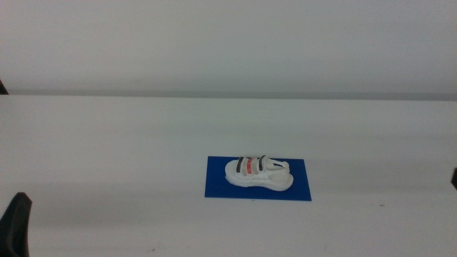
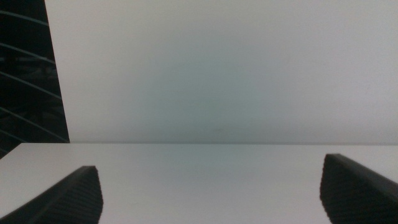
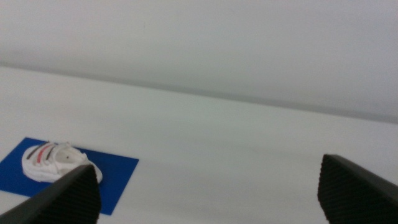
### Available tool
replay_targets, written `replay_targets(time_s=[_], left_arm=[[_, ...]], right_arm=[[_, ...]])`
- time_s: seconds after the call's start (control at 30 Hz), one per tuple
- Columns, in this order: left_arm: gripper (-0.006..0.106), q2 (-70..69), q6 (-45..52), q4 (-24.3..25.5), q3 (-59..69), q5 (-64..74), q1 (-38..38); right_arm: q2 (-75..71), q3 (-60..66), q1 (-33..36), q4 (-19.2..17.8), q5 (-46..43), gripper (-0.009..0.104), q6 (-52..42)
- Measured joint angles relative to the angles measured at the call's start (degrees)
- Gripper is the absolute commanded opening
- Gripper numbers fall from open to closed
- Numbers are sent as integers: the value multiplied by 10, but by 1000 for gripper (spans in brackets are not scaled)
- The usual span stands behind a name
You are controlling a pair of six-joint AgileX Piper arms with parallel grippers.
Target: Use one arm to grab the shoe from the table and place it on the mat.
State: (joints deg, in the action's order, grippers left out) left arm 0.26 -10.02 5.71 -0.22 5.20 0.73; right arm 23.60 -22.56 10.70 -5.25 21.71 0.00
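Note:
The small white shoe (image 1: 258,173), with dark, red and dark straps, lies on its sole in the middle of the deep blue mat (image 1: 214,182) on the white table (image 1: 107,143). The right wrist view shows the shoe (image 3: 50,160) on the mat (image 3: 115,177), well away from my right gripper (image 3: 207,163), which is open and empty. My left gripper (image 2: 210,165) is open and empty over bare table, and its view shows neither shoe nor mat. The tips of both grippers show over the table in the middle view.
The black tip of my left gripper shows at the lower-left edge of the middle view. A small dark bit (image 1: 454,178) of my right gripper shows at the right edge. A dark slatted area (image 2: 25,68) stands beyond the table in the left wrist view.

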Motion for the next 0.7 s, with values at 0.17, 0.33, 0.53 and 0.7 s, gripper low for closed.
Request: replay_targets(time_s=[0.17, 0.33, 0.53, 0.7], left_arm=[[94, 0, 0, 0, 0, 0, 0], [94, 0, 0, 0, 0, 0, 0], [94, 0, 0, 0, 0, 0, 0], [94, 0, 0, 0, 0, 0, 0]], right_arm=[[-53, 5, 0, 1, -5, 93, 0], [-98, 33, -7, -2, -55, 93, 11], [-204, 167, -70, 15, -188, 93, 43], [-232, 223, -90, 22, -188, 93, 58]])
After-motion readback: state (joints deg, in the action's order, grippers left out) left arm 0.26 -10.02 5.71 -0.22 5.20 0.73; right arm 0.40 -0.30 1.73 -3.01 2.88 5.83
